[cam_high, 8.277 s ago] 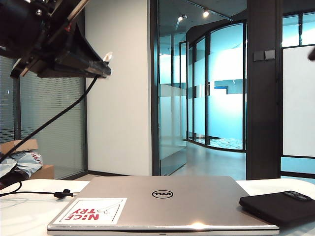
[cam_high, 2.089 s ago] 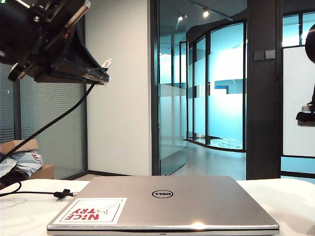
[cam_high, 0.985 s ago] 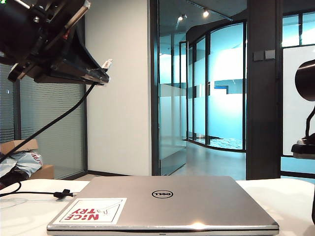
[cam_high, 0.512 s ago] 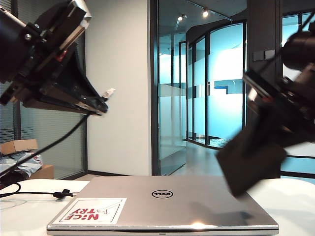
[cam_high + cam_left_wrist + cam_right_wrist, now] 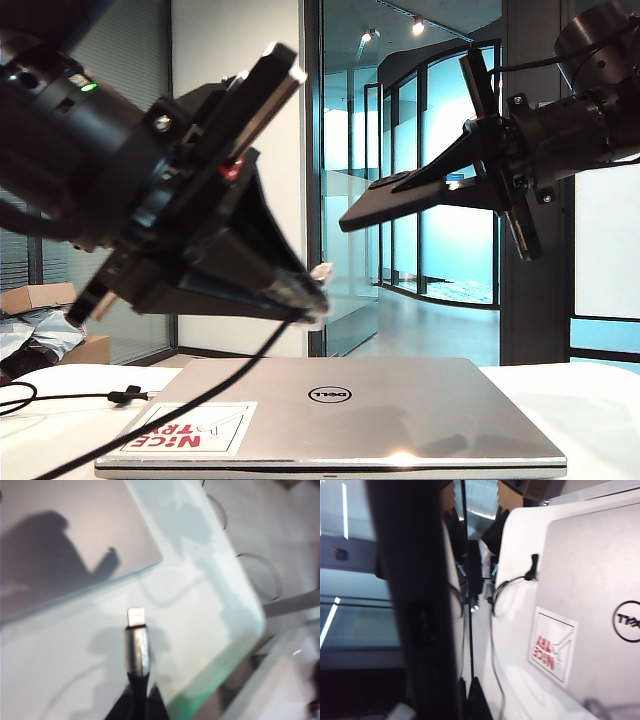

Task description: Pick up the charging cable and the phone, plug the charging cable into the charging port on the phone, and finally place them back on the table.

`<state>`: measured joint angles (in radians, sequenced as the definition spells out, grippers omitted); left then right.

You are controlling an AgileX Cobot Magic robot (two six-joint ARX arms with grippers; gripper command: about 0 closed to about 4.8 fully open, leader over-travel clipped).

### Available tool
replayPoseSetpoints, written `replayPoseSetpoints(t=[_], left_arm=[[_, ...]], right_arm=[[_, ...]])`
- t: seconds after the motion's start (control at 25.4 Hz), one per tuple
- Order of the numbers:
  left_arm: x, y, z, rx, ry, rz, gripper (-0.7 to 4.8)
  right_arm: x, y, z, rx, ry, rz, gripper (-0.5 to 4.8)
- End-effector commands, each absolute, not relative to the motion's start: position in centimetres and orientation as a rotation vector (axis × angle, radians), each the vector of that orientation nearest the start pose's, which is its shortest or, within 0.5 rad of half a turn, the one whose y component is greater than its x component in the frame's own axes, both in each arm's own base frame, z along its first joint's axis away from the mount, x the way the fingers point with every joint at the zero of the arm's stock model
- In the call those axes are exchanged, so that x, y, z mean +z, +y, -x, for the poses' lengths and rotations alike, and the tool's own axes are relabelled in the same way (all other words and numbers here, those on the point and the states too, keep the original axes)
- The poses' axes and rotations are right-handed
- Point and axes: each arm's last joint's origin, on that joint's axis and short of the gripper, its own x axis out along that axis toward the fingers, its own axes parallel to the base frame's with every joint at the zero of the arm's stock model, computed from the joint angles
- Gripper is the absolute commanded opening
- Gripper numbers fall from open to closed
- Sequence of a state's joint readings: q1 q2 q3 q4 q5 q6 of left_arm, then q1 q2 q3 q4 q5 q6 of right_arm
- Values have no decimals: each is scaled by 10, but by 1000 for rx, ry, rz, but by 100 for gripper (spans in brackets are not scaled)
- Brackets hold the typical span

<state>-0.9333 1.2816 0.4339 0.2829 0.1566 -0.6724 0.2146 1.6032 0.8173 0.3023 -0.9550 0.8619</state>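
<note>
Since half a second ago both arms have swung toward the middle above the silver Dell laptop (image 5: 335, 415). Now the long thin black charging cable (image 5: 160, 425) hangs from the left gripper (image 5: 305, 295), whose jaws are clamped on its plug end; the silver-white plug tip (image 5: 136, 617) points toward one o'clock in the exterior view. At two o'clock from it, the flat black phone (image 5: 400, 200) is held aloft, pinched in the right gripper (image 5: 490, 180), tilted with its free end lowest. Plug and phone are apart. Below lies the white table (image 5: 40, 430).
</note>
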Motion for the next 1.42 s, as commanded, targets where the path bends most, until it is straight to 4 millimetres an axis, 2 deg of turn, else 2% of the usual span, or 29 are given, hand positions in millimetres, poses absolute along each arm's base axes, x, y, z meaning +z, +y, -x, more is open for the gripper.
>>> replayPoseSetpoints(t=[0.04, 0.24, 0.47, 0.99, 1.42], left_arm=[[167, -197, -133, -831, 873, 515, -6], [171, -199, -135, -839, 853, 565, -6], [171, -199, -135, -838, 853, 566, -6], [171, -199, -135, -841, 847, 569, -6], [172, -199, -135, -841, 848, 573, -6]], right_arm=[[208, 98, -307, 950, 935, -961, -6], [206, 106, -304, 964, 985, -972, -6], [205, 107, -303, 980, 976, -944, -6], [197, 120, -292, 1032, 1091, -913, -6], [197, 120, -292, 1060, 1086, -893, -6]])
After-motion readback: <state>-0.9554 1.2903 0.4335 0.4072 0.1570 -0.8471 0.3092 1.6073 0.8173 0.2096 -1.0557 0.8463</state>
